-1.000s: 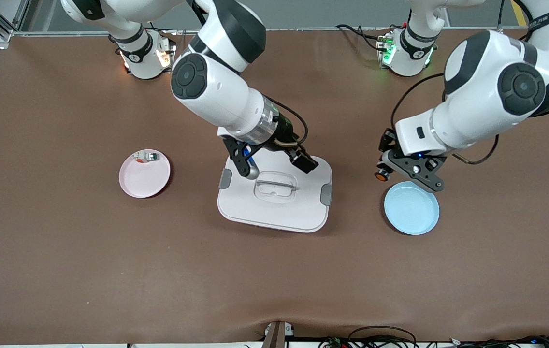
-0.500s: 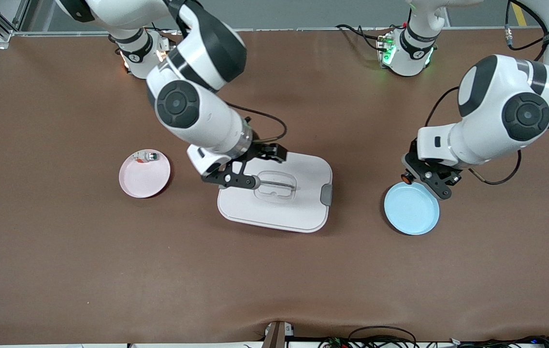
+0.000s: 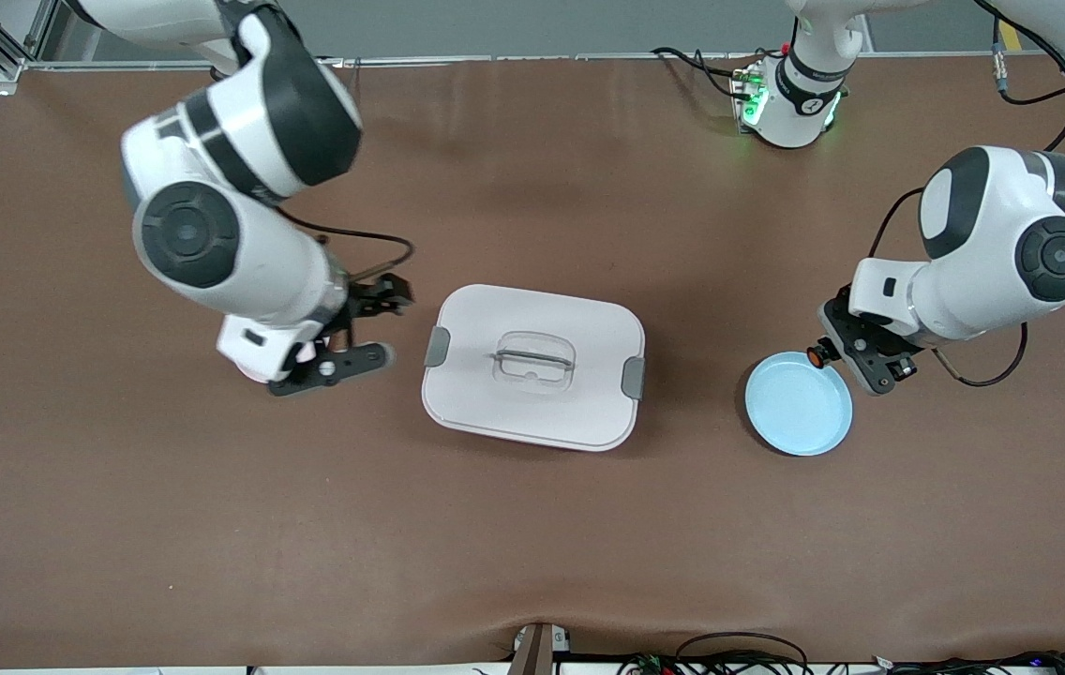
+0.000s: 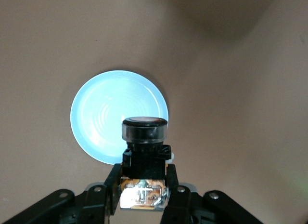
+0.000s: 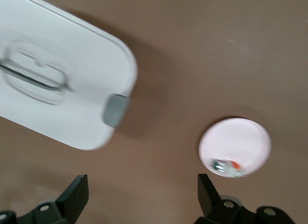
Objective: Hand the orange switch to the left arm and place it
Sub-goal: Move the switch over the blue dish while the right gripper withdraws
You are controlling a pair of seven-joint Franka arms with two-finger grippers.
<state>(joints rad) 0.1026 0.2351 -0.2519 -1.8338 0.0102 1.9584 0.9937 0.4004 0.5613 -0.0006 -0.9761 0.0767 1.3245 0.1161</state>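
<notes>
The pink plate (image 5: pixel 235 146), hidden under the right arm in the front view, is shown by the right wrist view with a small silver-clear part (image 5: pixel 226 167) in it, toward the right arm's end from the box (image 3: pixel 532 366). The right gripper (image 3: pixel 359 328) is spread wide over the table between that plate and the box. The orange switch (image 4: pixel 144 147) is clamped in the left gripper (image 4: pixel 143 188) over the empty blue plate (image 3: pixel 790 412).

The left gripper (image 3: pixel 831 353) hangs clamped tight with its arm bent low, while the right gripper (image 3: pixel 366 330) hovers spread wide.
</notes>
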